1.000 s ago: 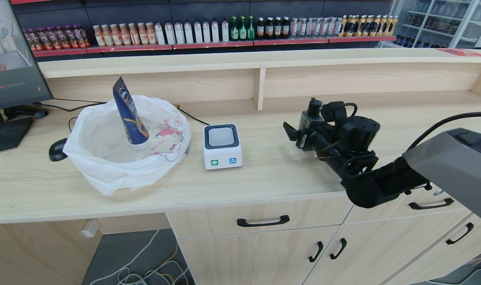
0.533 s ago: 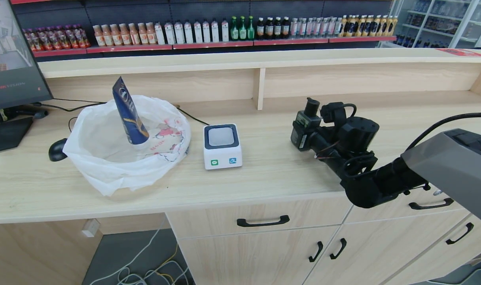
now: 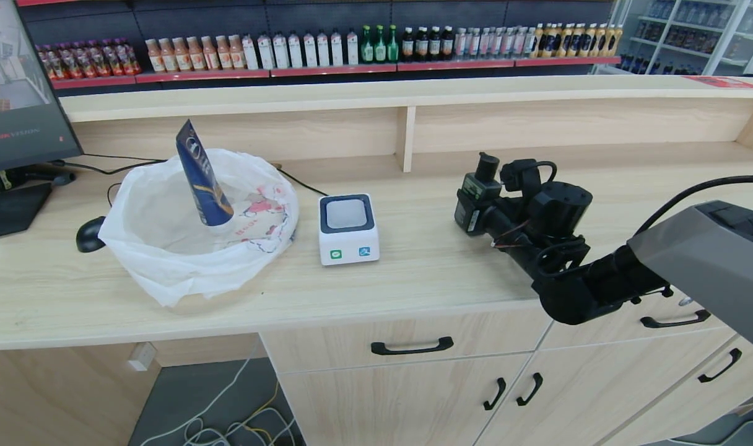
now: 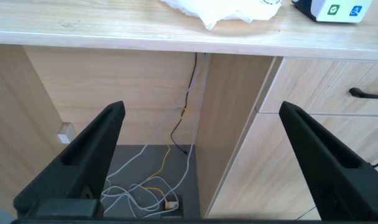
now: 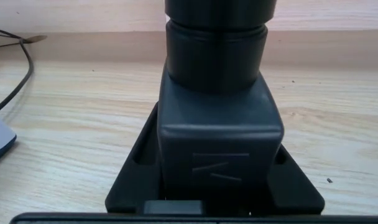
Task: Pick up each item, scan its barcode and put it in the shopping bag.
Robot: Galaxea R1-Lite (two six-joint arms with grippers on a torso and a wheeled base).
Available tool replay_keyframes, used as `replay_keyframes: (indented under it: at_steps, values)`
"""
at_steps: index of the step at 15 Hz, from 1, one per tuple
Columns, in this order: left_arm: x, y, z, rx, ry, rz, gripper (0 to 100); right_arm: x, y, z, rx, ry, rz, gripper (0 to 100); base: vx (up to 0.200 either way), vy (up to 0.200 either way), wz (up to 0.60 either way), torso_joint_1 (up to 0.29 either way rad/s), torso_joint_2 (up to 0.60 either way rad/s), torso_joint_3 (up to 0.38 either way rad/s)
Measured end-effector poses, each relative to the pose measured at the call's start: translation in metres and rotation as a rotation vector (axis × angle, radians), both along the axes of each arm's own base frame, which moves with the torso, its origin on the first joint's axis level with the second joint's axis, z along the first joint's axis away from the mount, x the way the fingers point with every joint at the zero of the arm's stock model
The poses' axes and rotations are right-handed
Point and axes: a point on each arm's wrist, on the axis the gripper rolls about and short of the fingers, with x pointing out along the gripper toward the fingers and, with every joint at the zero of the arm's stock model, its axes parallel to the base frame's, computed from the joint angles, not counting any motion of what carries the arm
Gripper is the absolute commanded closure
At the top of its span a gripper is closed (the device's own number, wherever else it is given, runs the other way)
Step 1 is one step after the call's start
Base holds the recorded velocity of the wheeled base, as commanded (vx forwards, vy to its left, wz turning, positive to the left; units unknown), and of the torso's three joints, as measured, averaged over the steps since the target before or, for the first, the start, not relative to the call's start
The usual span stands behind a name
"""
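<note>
Head view: my right gripper (image 3: pixel 470 212) is clamped on a dark bottle (image 3: pixel 474 197) over the counter (image 3: pixel 413 272), right of the scanner (image 3: pixel 348 228). A blue tube (image 3: pixel 202 176) stands in the shopping bag (image 3: pixel 166 266).

Left wrist view: my left gripper (image 4: pixel 201 162) has its fingers wide apart, below the counter edge.

Right wrist view: the bottle (image 5: pixel 219 130) sits squeezed between my fingers.

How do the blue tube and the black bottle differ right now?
Blue tube leans tilted inside the shopping bag, untouched; black bottle stands upright on the counter, gripped by the right claw. The tube is flat and tapering; the bottle is boxy with a round cap.
</note>
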Motion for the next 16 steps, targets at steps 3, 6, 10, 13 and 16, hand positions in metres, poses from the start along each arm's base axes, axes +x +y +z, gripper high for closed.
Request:
replay_keyframes:
  at_steps: [3, 6, 10, 13, 16]
  values:
    - [0.0, 0.0, 0.0, 0.0, 0.0, 0.0, 0, -0.003, -0.001, 0.009, -0.001, -0.021, -0.003, 100, 0.0, 0.0, 0.0, 0.0, 0.0, 0.0]
    - [0.0, 0.0, 0.0, 0.0, 0.0, 0.0, 0, -0.012, -0.004, 0.027, -0.022, -0.064, -0.009, 100, 0.0, 0.0, 0.0, 0.0, 0.0, 0.0]
    - [0.0, 0.0, 0.0, 0.0, 0.0, 0.0, 0, -0.038, -0.009, 0.045, -0.073, -0.088, -0.025, 100, 0.0, 0.0, 0.0, 0.0, 0.0, 0.0]
    - [0.0, 0.0, 0.0, 0.0, 0.0, 0.0, 0, -0.072, -0.008, 0.052, -0.111, -0.069, -0.054, 100, 0.0, 0.0, 0.0, 0.0, 0.0, 0.0]
    - [0.0, 0.0, 0.0, 0.0, 0.0, 0.0, 0, -0.109, -0.012, 0.055, -0.153, -0.051, -0.078, 100, 0.0, 0.0, 0.0, 0.0, 0.0, 0.0]
